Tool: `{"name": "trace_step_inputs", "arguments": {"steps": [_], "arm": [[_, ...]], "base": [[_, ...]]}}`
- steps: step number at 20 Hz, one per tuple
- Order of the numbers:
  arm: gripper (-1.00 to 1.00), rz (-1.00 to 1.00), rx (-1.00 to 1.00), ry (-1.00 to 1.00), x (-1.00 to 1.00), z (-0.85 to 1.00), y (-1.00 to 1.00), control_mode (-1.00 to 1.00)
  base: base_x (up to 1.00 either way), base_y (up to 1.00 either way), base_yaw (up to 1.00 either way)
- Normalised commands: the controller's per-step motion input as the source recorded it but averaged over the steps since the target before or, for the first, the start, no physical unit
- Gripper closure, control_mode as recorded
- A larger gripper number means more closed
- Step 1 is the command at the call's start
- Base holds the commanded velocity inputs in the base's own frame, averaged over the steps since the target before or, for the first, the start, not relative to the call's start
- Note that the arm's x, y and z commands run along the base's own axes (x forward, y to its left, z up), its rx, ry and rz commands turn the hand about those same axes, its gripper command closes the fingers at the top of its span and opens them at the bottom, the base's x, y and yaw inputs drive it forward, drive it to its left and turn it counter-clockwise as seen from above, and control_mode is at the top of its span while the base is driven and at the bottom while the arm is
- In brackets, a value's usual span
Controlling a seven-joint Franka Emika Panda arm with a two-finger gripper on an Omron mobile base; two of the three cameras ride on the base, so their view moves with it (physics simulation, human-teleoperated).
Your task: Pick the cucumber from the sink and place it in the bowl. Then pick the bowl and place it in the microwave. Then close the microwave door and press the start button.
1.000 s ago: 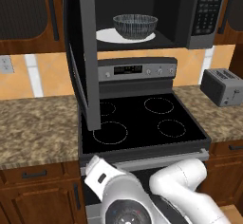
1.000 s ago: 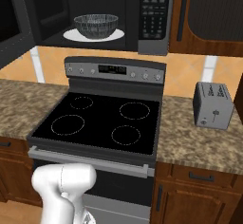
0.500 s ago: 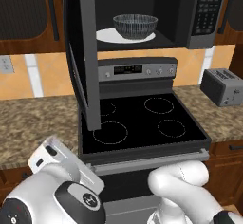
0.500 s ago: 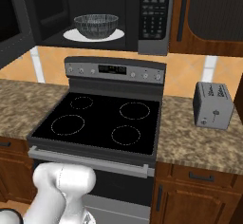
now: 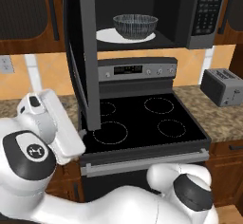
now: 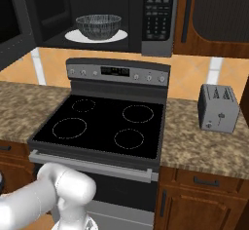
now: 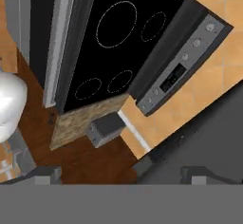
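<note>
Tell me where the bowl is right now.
The bowl sits on the white plate inside the open microwave, above the stove, in both base views.

ribbed grey bowl (image 5: 135,26) inside microwave (image 6: 160,14), door (image 5: 84,52) open

Bowl (image 5: 135,26): dark grey, mesh-ribbed. Plate (image 5: 107,36): white. Microwave (image 6: 158,17): black, grey trim. Stove top (image 6: 104,124): black, white dotted rings. Toaster (image 6: 218,108): apparently silver. Countertop (image 6: 202,143): brown speckled.
</note>
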Motion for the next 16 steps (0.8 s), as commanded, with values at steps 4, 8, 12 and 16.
{"name": "trace_step_inputs", "arguments": {"steps": [4, 8, 12, 16], "arm": [[-1.00, -0.11, 0.00, -0.19, 0.00, 0.43, -0.96, -1.00], [-1.00, -0.03, 0.02, -0.15, 0.00, 0.32, -1.00, -1.00], [-1.00, 0.00, 0.05, -0.11, 0.12, 0.38, -1.00, -1.00], [-1.00, 0.00, 0.06, 0.00, 0.70, 0.43, -1.00, -1.00]], "base": [[0.00, 0.00, 0.00], [0.00, 0.00, 0.00], [0.00, 0.00, 0.00], [0.00, 0.00, 0.00]]}}
